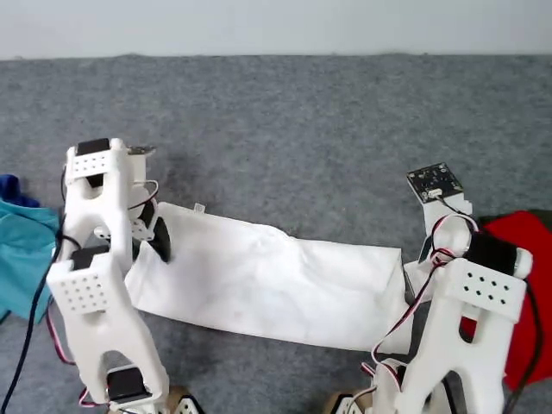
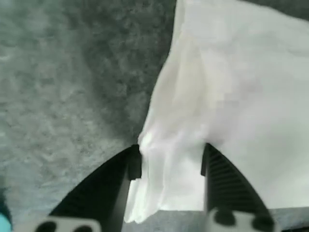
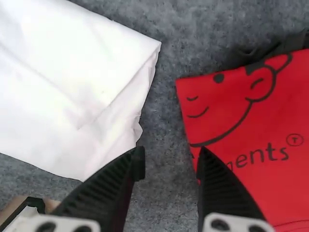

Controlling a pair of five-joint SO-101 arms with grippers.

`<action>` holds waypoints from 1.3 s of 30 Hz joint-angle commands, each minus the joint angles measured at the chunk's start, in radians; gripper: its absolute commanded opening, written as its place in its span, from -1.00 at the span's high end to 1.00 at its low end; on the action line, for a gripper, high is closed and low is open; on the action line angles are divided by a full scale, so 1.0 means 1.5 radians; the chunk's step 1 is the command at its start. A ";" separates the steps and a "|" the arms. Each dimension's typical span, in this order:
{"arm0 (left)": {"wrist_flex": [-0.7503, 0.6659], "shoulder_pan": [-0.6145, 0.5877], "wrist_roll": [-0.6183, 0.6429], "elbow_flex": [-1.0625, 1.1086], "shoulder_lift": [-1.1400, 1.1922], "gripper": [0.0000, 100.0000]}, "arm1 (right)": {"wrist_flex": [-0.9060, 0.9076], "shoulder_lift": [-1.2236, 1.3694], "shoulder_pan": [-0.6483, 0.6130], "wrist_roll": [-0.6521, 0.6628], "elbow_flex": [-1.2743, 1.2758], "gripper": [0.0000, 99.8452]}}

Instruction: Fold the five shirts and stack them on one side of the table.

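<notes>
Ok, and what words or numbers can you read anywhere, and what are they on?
On the red shirt: black letters run under a drawn face, but the word's start is hidden behind the right end effector, so the whole word cannot be read.
On the white shirt: a small tag, too small to read.
No numbers can be read.

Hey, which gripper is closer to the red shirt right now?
Right. The right gripper hangs open over the grey table just beside the red shirt. The left gripper is at the white shirt's far end, open around its bunched edge.
</notes>
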 commanded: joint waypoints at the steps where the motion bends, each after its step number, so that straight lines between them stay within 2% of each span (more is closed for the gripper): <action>1: 0.013 -0.002 0.000 -0.057 0.033 0.57 | 0.007 -0.010 0.003 0.007 -0.003 0.63; 8: 0.015 -0.008 0.003 -0.100 0.116 0.61 | 0.007 -0.010 0.004 0.004 -0.003 0.63; 13: 0.015 0.020 -0.001 -0.099 0.132 0.99 | 0.007 -0.010 0.004 0.003 -0.003 0.63; 21: 0.016 0.094 0.003 -0.106 0.109 0.97 | 0.006 -0.010 0.004 0.003 -0.003 0.63; 25: 0.017 0.122 0.007 -0.100 0.042 0.97 | 0.007 -0.010 0.004 0.003 -0.003 0.63; 28: 0.017 0.150 0.040 -0.072 -0.028 0.97 | 0.007 -0.010 0.004 0.003 -0.003 0.63; 39: 0.017 0.359 0.051 0.128 -0.247 0.97 | 0.003 -0.015 0.009 0.003 -0.003 0.63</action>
